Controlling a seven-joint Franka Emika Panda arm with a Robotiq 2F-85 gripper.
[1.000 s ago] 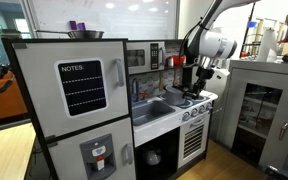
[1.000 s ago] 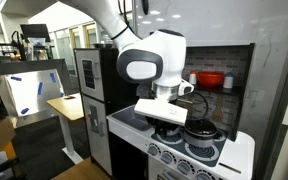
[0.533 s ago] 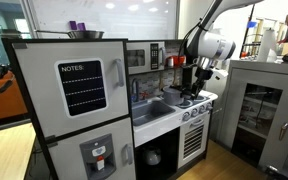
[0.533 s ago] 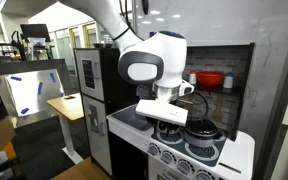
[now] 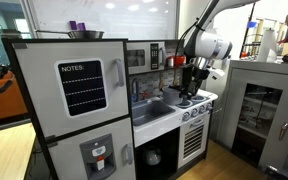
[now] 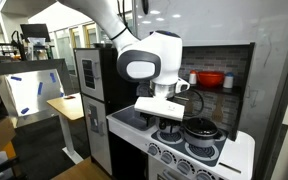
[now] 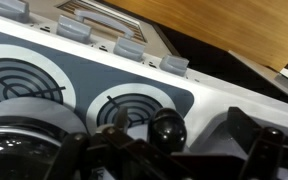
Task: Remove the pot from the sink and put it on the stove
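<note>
The pot (image 6: 201, 128) seems seated on the stove (image 6: 234, 150) beside the gripper (image 6: 170, 120); the jaws are open; lifting while clamped would tip it.

Dark lidded pot (image 6: 201, 128) with round black knob (image 7: 167, 127), upright over the dark grey stove (image 6: 236, 150) burners; grey sink (image 5: 154, 109) just beside, holding no pot.

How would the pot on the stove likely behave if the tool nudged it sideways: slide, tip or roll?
The pot looks wide and low, so it would probably slide rather than tip. The stove top seems smooth dark grey plastic, so little friction is likely. It looks toy-sized, so the pot is probably light.
</note>
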